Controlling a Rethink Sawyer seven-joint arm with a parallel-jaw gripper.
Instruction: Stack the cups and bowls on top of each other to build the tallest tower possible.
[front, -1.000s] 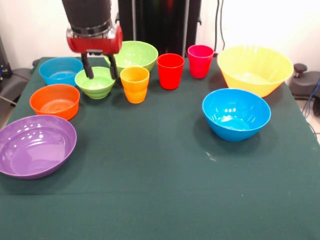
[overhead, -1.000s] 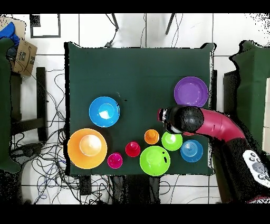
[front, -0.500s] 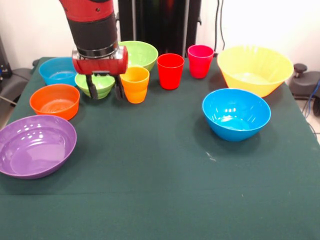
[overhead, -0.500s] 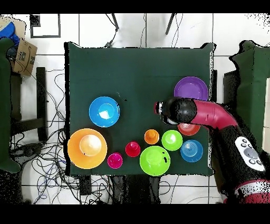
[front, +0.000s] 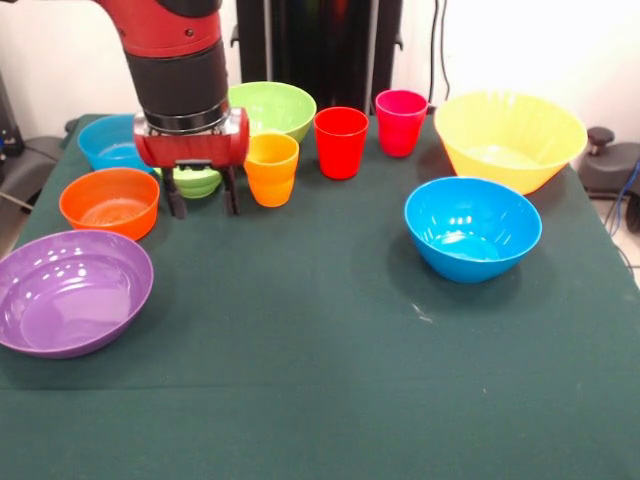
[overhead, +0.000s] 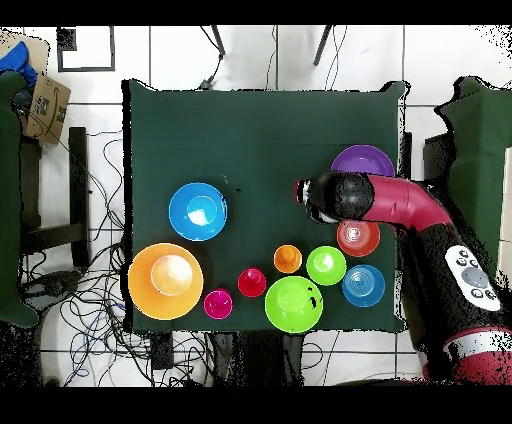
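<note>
My gripper (front: 203, 204) hangs open and empty well above the cloth, in front of the small green bowl (front: 196, 182) and between the orange bowl (front: 110, 203) and the yellow-orange cup (front: 271, 168). The red cup (front: 341, 142) and the pink cup (front: 401, 122) stand in a row to the right. All cups and bowls stand apart; nothing is stacked. In the overhead view the arm's head (overhead: 333, 196) sits beside the orange bowl (overhead: 358, 238) and covers part of the purple bowl (overhead: 362, 160).
A large green bowl (front: 270, 108) and a small blue bowl (front: 110, 140) stand at the back. The large yellow bowl (front: 510, 138) and a bigger blue bowl (front: 472, 228) are on the right, the purple bowl (front: 72, 290) at the near left.
The gripper has moved further away from the small green bowl, coming nearer in the front view and lower. It stayed open and empty. No cup or bowl moved.
</note>
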